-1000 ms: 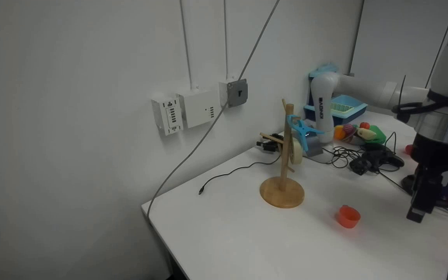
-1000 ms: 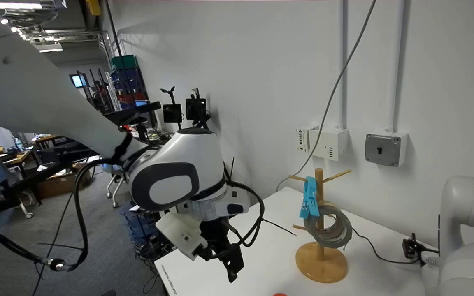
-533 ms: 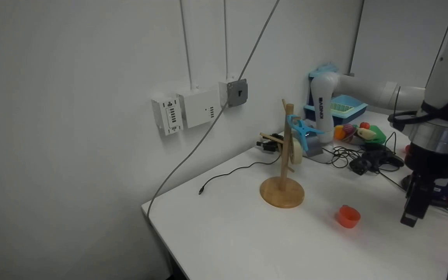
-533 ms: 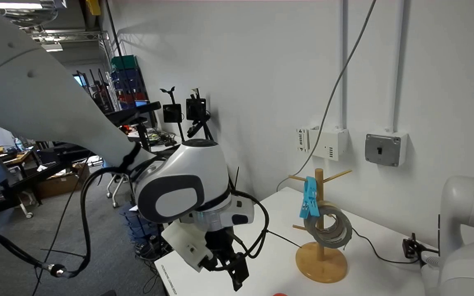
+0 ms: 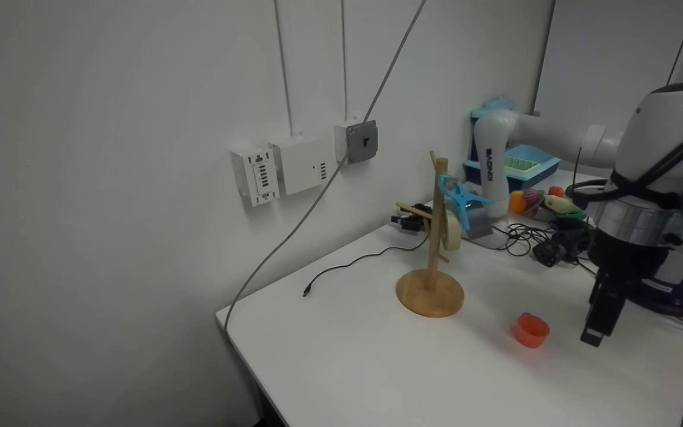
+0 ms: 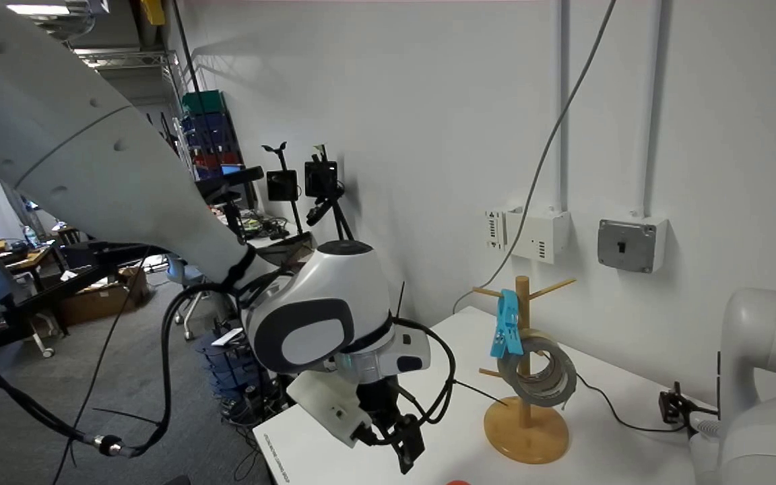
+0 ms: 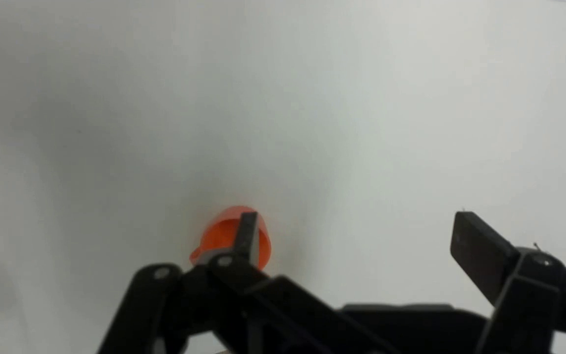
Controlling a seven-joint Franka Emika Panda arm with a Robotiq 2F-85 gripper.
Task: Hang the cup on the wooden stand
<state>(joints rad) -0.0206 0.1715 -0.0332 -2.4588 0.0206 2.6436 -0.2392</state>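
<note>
Brightly red-orange, a small cup (image 5: 532, 332), round-mouthed, stubby-handled, upright on the white table (image 5: 377, 362), pincer (image 7: 354, 231) spread wide.

In an exterior view the light is dim, and the wall (image 5: 110, 178) looks grey, darker toward the left. The cup (image 5: 532, 333) throws a faint red tint on the table (image 5: 377, 356). In an exterior view a lamp (image 6: 38, 9) shines white, and the switch box (image 6: 630, 246) casts a soft shadow. In the wrist view, soft shadows lie on the table; the dark gripper (image 7: 359, 233) is partly blurred.
</note>
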